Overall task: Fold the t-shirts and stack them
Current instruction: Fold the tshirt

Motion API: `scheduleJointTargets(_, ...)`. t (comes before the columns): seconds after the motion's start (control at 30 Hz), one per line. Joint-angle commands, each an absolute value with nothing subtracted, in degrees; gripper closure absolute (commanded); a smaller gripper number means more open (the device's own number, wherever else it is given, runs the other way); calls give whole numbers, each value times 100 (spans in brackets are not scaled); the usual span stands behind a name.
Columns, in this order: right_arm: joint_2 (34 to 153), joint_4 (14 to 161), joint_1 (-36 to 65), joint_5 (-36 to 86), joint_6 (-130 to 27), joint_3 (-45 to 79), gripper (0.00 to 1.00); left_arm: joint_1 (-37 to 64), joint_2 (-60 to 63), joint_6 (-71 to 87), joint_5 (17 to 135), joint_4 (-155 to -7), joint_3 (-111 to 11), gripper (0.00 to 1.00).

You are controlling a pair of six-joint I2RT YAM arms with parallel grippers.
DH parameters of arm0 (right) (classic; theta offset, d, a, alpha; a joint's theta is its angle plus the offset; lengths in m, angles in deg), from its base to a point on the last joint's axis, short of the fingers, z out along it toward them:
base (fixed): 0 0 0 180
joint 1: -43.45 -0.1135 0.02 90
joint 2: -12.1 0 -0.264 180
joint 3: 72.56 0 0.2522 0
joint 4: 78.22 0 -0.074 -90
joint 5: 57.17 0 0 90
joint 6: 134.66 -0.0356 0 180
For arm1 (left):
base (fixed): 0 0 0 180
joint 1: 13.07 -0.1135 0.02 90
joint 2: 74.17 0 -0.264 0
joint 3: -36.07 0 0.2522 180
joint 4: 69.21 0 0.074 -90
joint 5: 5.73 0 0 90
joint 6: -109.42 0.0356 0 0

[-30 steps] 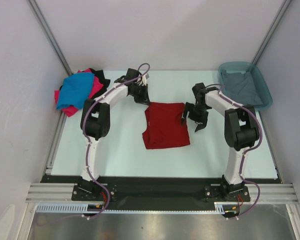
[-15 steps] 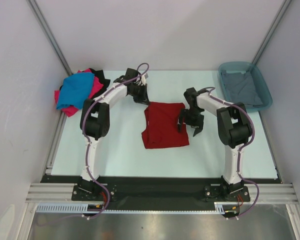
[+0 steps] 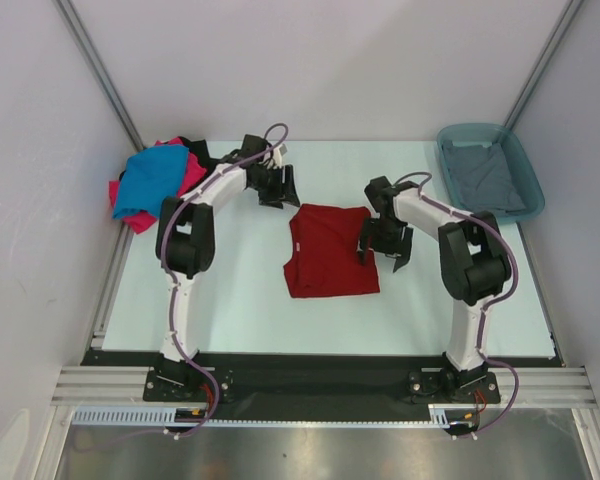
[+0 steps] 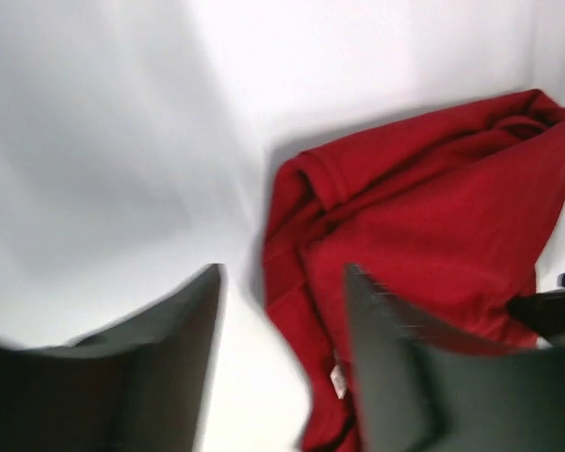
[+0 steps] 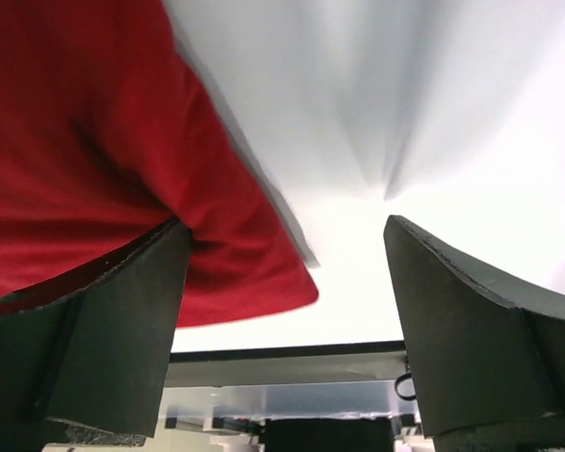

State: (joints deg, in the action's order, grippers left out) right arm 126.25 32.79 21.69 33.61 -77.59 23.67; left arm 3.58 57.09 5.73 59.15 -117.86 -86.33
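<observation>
From above, the left arm stretches past the far-left corner of the folded dark red cloth t-shirt point(image 3: 330, 250), the left gripper point(image 3: 278, 192) tilted down. The right gripper point(image 3: 382, 250) hangs at the shirt's right edge. The shirt lies nearly square, with no clear long axis.

Left wrist: jaws parted and empty, the shirt beyond them.

Right wrist: jaws wide, one finger over the shirt's edge.

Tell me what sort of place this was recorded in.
Probably a lab robot test cell, not a home: white panel walls, left arm and right arm bolted beside an aluminium rail, and a dark red shirt laid out on a pale table.
</observation>
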Motion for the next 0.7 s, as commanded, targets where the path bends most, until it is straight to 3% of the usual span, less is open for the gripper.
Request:
scheduleJointTargets(0.0, 11996, 3448, 2147, 3583, -7490, 2319, 13, 205, 5398, 597, 5861, -11576, -8738, 33)
scheduleJointTargets(0.03, 11934, 3492, 2165, 3513, -7472, 2511, 13, 205, 5345, 589, 5843, -11540, -8712, 11)
scheduleJointTargets(0.07, 11846, 3545, 2165, 3486, -7455, 2618, 13, 214, 5310, 562, 5852, -11523, -8703, 0)
scheduleJointTargets(0.4, 11748, 3643, 2270, 3336, -7235, 3970, 13, 363, 4494, 132, 5466, -11268, -8352, 0)
scheduleJointTargets(0.67, 12153, 3554, 2376, 3152, -7173, 4324, 13, 565, 3307, -466, 5378, -10881, -6692, 0)
